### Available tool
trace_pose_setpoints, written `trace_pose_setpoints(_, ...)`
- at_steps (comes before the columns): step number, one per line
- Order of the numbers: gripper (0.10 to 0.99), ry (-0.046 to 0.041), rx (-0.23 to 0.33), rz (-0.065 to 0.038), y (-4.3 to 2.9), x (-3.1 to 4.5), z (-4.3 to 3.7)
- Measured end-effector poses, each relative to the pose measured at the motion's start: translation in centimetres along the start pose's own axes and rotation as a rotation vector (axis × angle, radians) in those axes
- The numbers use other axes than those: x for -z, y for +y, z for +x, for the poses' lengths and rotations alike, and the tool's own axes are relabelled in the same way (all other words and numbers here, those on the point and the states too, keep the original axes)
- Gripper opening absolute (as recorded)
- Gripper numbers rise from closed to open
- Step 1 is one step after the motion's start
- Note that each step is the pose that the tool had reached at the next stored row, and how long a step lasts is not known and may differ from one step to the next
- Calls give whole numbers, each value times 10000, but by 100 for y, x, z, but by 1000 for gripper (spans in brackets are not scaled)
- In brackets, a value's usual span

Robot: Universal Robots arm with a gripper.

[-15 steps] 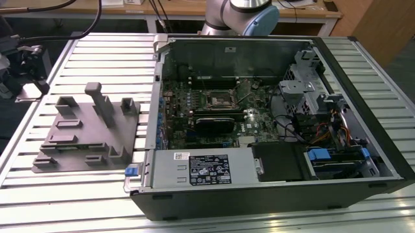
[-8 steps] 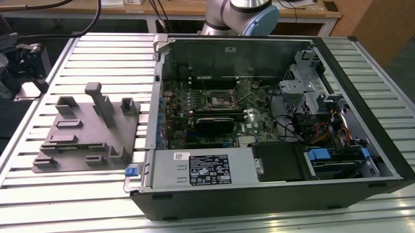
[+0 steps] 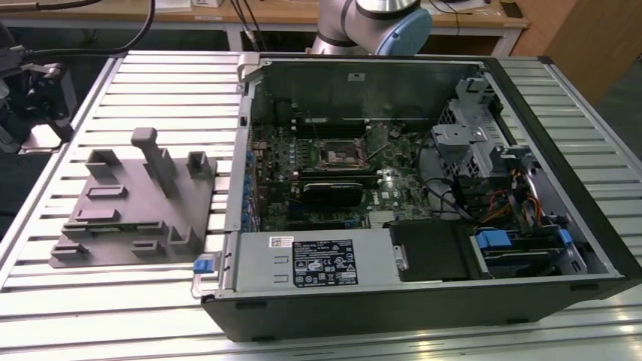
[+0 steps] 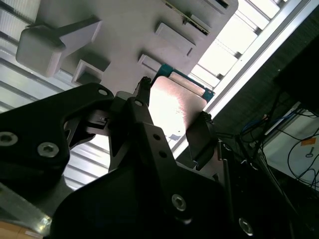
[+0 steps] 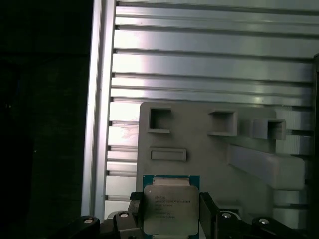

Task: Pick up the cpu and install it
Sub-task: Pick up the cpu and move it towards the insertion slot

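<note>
Carrying the cpu (image 5: pixel 171 209) well means holding it flat and square, I judge, since a chip this thin can twist or slip if the grip is uneven. The jaws are clamped on it, one black finger pressed on each of two opposite edges. In both wrist views the cpu (image 4: pixel 175 105) hangs clear above the grey fixture (image 5: pixel 209 149), not resting on it. Pressure belongs on those edges only, with the underside untouched.

The chip is a small flat square with a dull silvery metal lid, faint print on top and a thin green rim. The fixture (image 4: pixel 124 30) is matte grey, with blocky posts, shallow rectangular pockets and one slanted rib. It lies on a counter (image 5: pixel 199 64) of ribbed, shiny aluminium slats.

In the exterior view the fixture (image 3: pixel 140 203) sits to the exterior view's left of the open computer case (image 3: pixel 422 312). Far inside the case, the dark square socket (image 3: pixel 339 156) with its metal frame sits on the motherboard (image 3: pixel 286 177).
</note>
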State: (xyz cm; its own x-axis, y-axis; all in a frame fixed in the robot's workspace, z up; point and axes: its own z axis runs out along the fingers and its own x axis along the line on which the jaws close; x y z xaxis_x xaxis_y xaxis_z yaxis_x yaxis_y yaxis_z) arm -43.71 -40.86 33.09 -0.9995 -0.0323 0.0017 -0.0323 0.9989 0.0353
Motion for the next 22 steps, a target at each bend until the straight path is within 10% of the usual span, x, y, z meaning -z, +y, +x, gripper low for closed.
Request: trace_pose_setpoints(22, 541, -1, 0, -1, 5, 147, 1)
